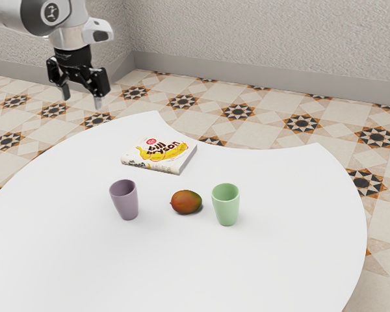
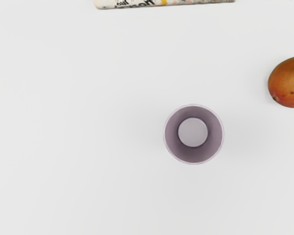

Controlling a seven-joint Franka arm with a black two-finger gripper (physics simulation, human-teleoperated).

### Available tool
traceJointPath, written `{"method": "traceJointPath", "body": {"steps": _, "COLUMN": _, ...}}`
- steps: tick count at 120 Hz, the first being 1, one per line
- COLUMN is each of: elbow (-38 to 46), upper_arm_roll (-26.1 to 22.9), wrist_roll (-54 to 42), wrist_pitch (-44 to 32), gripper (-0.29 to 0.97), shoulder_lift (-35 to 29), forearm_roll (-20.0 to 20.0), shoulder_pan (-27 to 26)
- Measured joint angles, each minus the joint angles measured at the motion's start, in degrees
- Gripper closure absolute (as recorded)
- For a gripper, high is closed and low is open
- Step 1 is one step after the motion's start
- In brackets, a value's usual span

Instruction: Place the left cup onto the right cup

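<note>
Purple cup (image 1: 124, 199), upright beside mango (image 1: 186, 201), being hovered over from high above by black gripper (image 1: 82, 97), fingers (image 1: 96, 94) apart.

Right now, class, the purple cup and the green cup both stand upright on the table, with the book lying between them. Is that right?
Not quite. The mango lies between the purple cup and the green cup, not the book, which lies beyond them on the table. Both cups stand upright, as the exterior view shows.
</note>
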State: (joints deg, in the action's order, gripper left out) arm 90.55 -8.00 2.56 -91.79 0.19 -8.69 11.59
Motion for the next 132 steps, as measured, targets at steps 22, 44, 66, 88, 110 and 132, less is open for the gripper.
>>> {"method": "traceJointPath", "body": {"steps": 22, "elbow": 0.7, "upper_arm_roll": 0.0, "wrist_roll": -0.8, "wrist_pitch": -1.2, "gripper": 0.00, "shoulder_lift": 1.8, "forearm_roll": 0.1, "shoulder_pan": 1.6}}
{"method": "traceJointPath", "body": {"steps": 44, "elbow": 6.2, "upper_arm_roll": 1.5, "wrist_roll": -1.3, "wrist_pitch": -6.0, "gripper": 0.00, "shoulder_lift": 4.2, "forearm_roll": 0.5, "shoulder_pan": -5.0}}
{"method": "traceJointPath", "body": {"steps": 66, "elbow": 11.0, "upper_arm_roll": 3.0, "wrist_roll": -1.6, "wrist_pitch": -12.6, "gripper": 0.00, "shoulder_lift": 6.1, "forearm_roll": 0.7, "shoulder_pan": -6.0}}
{"method": "traceJointPath", "body": {"steps": 88, "elbow": 11.2, "upper_arm_roll": 3.3, "wrist_roll": -1.8, "wrist_pitch": -17.7, "gripper": 0.00, "shoulder_lift": 10.9, "forearm_roll": 0.7, "shoulder_pan": -5.4}}
{"method": "traceJointPath", "body": {"steps": 110, "elbow": 16.9, "upper_arm_roll": 3.3, "wrist_roll": -1.6, "wrist_pitch": -23.2, "gripper": 0.00, "shoulder_lift": 10.5, "forearm_roll": 0.6, "shoulder_pan": -5.4}}
{"method": "traceJointPath", "body": {"steps": 132, "elbow": 21.5, "upper_arm_roll": 3.3, "wrist_roll": -1.0, "wrist_pitch": -28.8, "gripper": 0.00, "shoulder_lift": 10.3, "forearm_roll": 0.6, "shoulder_pan": -5.4}}
